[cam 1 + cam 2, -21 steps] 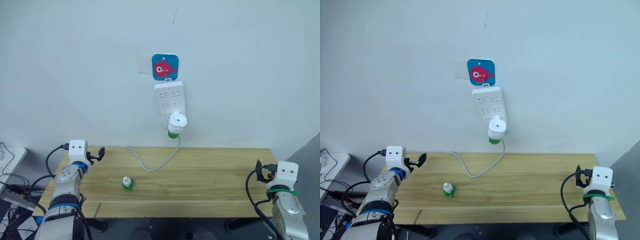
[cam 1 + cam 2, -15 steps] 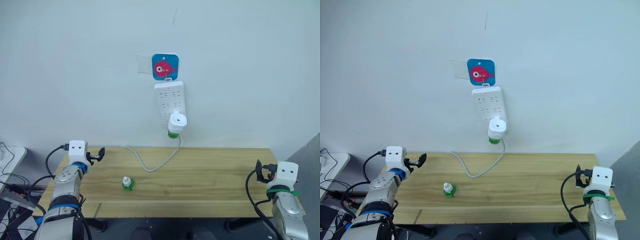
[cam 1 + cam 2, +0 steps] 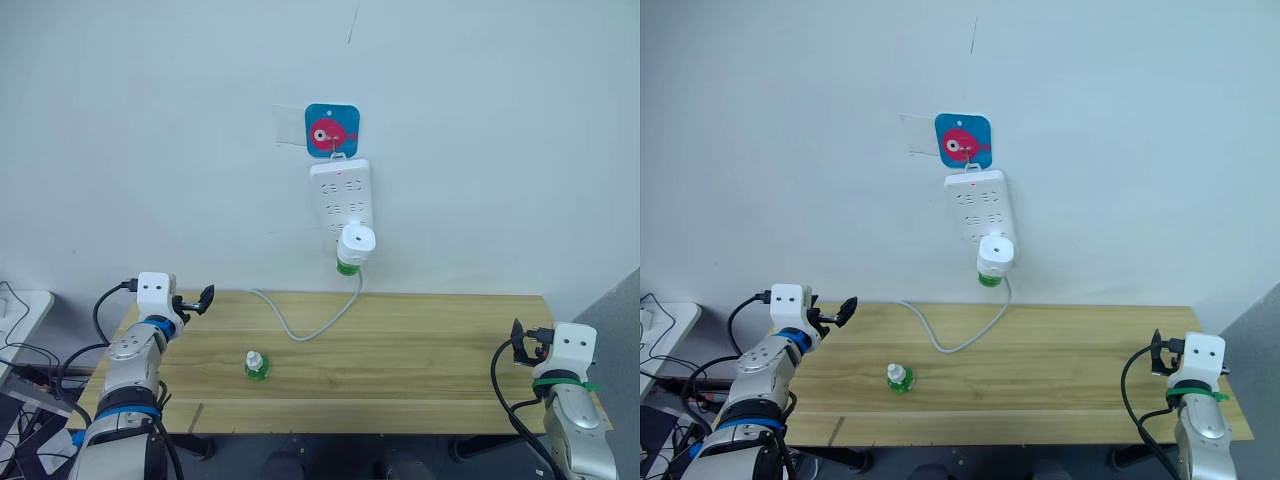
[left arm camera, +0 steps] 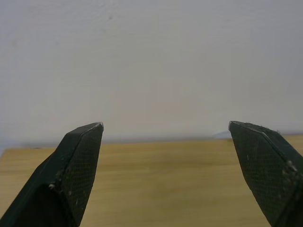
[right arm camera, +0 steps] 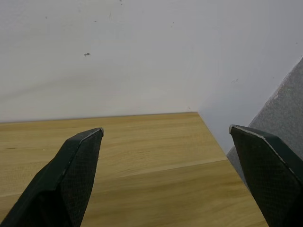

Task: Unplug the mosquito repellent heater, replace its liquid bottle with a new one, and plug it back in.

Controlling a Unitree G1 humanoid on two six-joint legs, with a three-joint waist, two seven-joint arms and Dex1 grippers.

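Note:
The white mosquito repellent heater (image 3: 355, 241) is plugged into the lower end of a white power strip (image 3: 341, 196) hanging on the wall, with a green liquid bottle (image 3: 346, 268) showing under it. A second small green bottle (image 3: 256, 366) with a white cap stands on the wooden table (image 3: 400, 350), left of centre. My left gripper (image 3: 201, 299) is open above the table's far left corner, well left of the bottle. My right gripper (image 3: 520, 341) is open at the table's right edge, empty. The wrist views show each gripper's fingers (image 4: 78, 161) (image 5: 75, 165) spread wide over bare wood.
A grey cable (image 3: 305, 325) runs from the power strip down onto the table's back part. A blue card with a pink fish (image 3: 331, 131) hangs above the strip. Cables and equipment (image 3: 20, 365) lie off the table's left side.
My left gripper has lifted slightly and moved a little toward the wall. The right gripper and both bottles are unmoved.

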